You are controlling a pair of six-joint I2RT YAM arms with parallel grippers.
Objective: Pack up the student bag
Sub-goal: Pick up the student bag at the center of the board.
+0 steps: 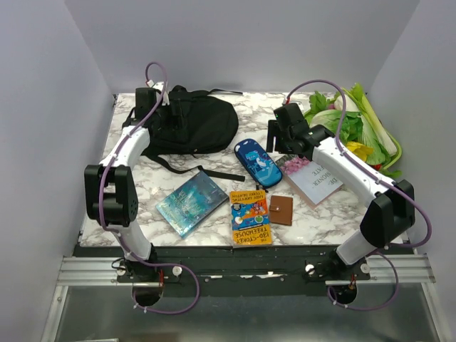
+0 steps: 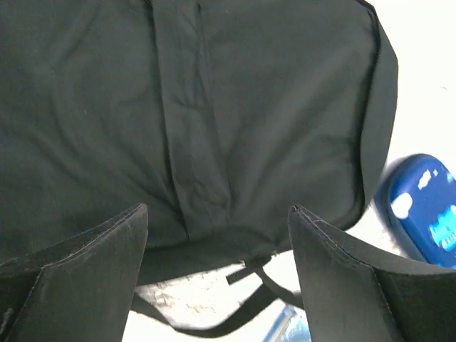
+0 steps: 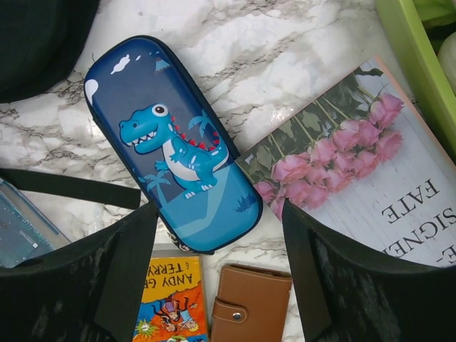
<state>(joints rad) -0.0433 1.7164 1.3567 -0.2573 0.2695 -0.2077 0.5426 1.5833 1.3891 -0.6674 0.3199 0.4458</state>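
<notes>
Spread wide, our left gripper (image 2: 217, 214) hangs directly above the student bag (image 1: 192, 127), its long axis sideways at upper left; our right gripper (image 3: 219, 210), likewise spread, hovers over the dinosaur pencil case (image 3: 171, 142).

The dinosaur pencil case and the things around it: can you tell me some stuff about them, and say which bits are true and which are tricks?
1. The left gripper is open above the black backpack. True.
2. The pencil case has a blue dinosaur on it. True.
3. The pencil case is packed inside the black backpack. False: it lies on the table beside the bag.
4. The right gripper is squeezing the pencil case. False: its jaws are open, above the case.
5. The book with pink roses lies right next to the pencil case. True.
</notes>
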